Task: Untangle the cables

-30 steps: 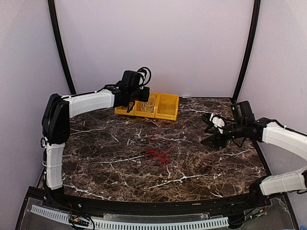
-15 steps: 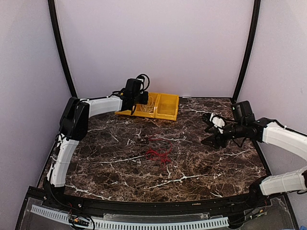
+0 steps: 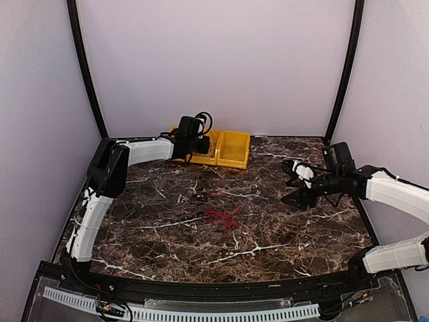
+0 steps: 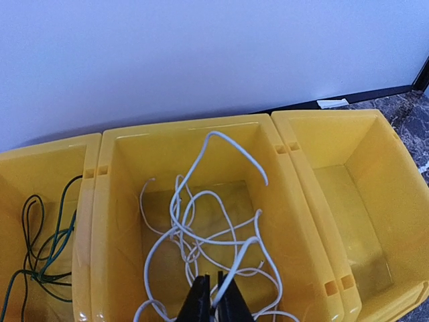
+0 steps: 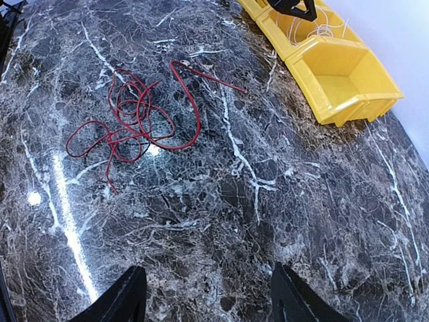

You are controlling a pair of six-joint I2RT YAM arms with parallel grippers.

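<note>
Here we find the cables lying in three separate places. The white cable [image 4: 190,236] is a loose tangle in the middle bin [image 4: 184,129] of three yellow bins joined in a row, with one loop arching up toward the back wall of the bin. A strand of it runs down between the black fingertips [image 4: 200,303] of the left jaws, which are pinched almost together on it at the near side of that bin. The green cable [image 4: 40,258] lies coiled in the left bin [image 4: 47,151], just beside the white one's compartment. The right bin [image 4: 348,168] adjoins the middle one on the other side. The red cable [image 5: 131,117] sprawls in a knot of loops on the dark marble counter [image 5: 281,201] near its middle, well apart from the bins, with one end trailing toward them. The bins stand at the far edge of the counter by the back wall. The left arm [image 3: 144,149] reaches along the left side to them. The right arm [image 3: 395,191] comes in from the right. The right jaws hang over the counter, spread wide with nothing between them, facing the red cable but well apart from it.
</note>
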